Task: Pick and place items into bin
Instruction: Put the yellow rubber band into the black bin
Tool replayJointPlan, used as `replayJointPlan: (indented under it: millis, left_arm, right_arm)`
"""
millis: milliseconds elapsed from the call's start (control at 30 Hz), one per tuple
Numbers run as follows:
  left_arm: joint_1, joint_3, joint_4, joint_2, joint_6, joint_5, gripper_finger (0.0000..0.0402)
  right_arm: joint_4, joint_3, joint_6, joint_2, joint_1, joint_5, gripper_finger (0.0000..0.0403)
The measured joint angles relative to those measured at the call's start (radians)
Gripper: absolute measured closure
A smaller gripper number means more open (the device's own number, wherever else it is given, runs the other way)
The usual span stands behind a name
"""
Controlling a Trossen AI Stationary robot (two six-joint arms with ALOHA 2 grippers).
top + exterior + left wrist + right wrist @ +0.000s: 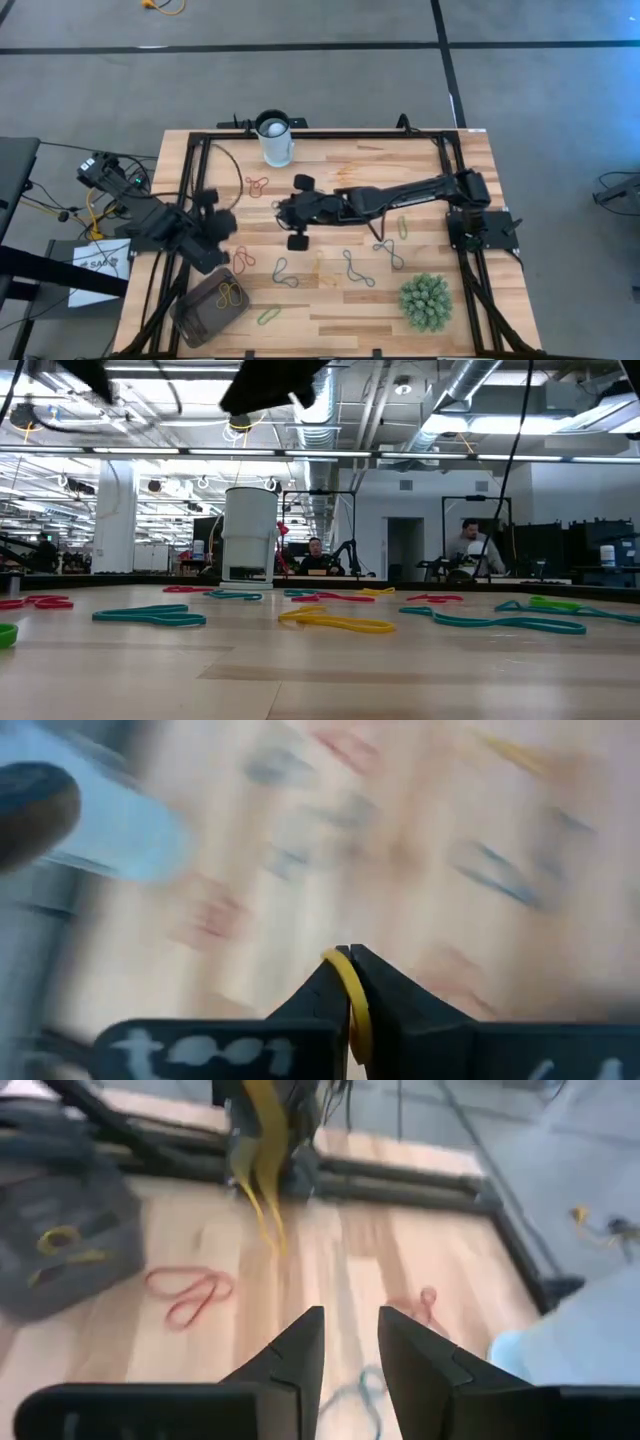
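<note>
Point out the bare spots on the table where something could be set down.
Free: the strip along the front edge between the bin and plant ball, and the far right corner beyond the right arm. Crowded: the middle, with bands and both grippers.

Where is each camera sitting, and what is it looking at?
High view: above, looking down on the table, both arms and the bin.
Low view: at tabletop height, looking across bands toward the cup.
Left wrist view: past left gripper, fingers shut on a yellow band.
Right wrist view: past right gripper, fingers open.
Shared: right wrist view also shows the yellow band and bin.
</note>
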Motion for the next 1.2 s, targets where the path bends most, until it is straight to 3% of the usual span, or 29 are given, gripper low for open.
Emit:
replayJointPlan:
  millis: [100, 200, 367, 533, 733, 800, 933, 1100, 1200]
  left_arm:
    - [-0.054, 0.0, 0.037, 0.0, 0.046, 0.245, 0.0401]
    - [-0.121, 0.0, 0.039, 0.0, 0.03, 0.363, 0.0401]
    - [-0.231, 0.0, 0.051, 0.0, -0.106, 0.367, 0.0401]
    - [-0.328, -0.017, 0.183, 0.0, -0.132, 0.418, 0.0401]
    - [-0.378, -0.088, 0.269, 0.001, -0.176, 0.243, 0.0401]
    - [-0.375, -0.124, 0.285, 0.002, -0.205, 0.229, 0.0401]
    - [-0.375, -0.229, 0.403, 0.002, -0.248, 0.294, 0.0401]
    - [-0.375, -0.387, 0.732, 0.002, -0.243, 0.391, 0.0401]
    - [-0.371, -0.439, 0.786, 0.002, -0.24, 0.373, 0.0401]
  right_arm:
    - [-0.09, 0.0, 0.038, -0.029, 0.013, -0.001, 0.031]
    - [-0.131, -0.001, 0.091, -0.031, 0.027, -0.001, 0.031]
    - [-0.161, -0.001, 0.102, -0.032, 0.056, -0.004, 0.031]
    - [-0.166, -0.001, 0.127, -0.032, 0.067, -0.004, 0.031]
    - [-0.166, -0.001, 0.127, -0.032, 0.069, -0.004, 0.031]
    - [-0.165, -0.001, 0.127, -0.032, 0.063, -0.004, 0.031]
    - [-0.165, -0.001, 0.127, -0.032, 0.056, -0.004, 0.031]
    - [-0.165, -0.001, 0.123, -0.032, 0.044, -0.004, 0.031]
    - [-0.165, -0.001, 0.122, -0.032, 0.033, -0.004, 0.031]
